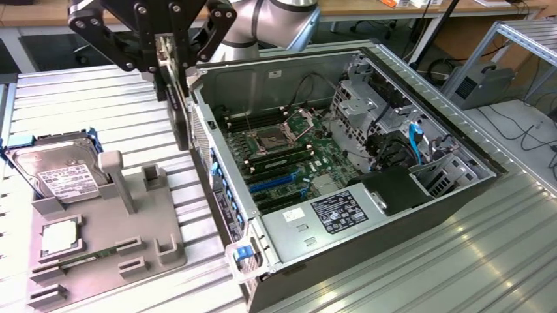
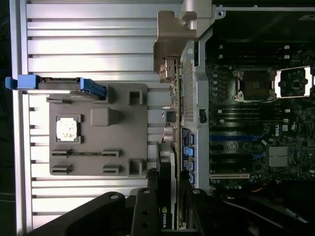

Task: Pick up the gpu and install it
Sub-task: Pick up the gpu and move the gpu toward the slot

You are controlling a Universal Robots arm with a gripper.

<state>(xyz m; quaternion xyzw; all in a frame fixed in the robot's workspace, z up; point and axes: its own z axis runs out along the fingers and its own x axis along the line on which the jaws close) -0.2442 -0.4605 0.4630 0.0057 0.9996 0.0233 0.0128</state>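
One card in hand: the gpu [image 1: 179, 107] hangs on edge from the gripper [image 1: 169, 62], its long side pointing down toward the bench [image 1: 435, 274].
Fingers: the fingers [image 2: 146, 206] are pinching the gpu by its two flat faces. In the wrist view the card's edge sits straight between them.
Where the card is: in the air just outside the rear wall [image 1: 202, 140] of the open computer case [image 1: 261, 85], above the strip of bench between the case and the grey holder [image 1: 130, 228]. It is not yet over the board inside.
Target, as I judge it: the blue slots [image 1: 276, 182] on the board, near the rear wall and well below the card's lower edge.
Step in hand: carrying the card to the case.
Doing it well: keep the card plumb and the grip firm so that it does not swing. Clear the top of the rear wall before any descent, since the card hangs close beside it. Line the bracket strip up with the wall's openings and the lower edge with one slot.
Risks: catching the wall's rim, or entering the slot tilted.
Others on the bench: the hard drive [image 1: 57, 175] stands in the holder, well apart from the card.
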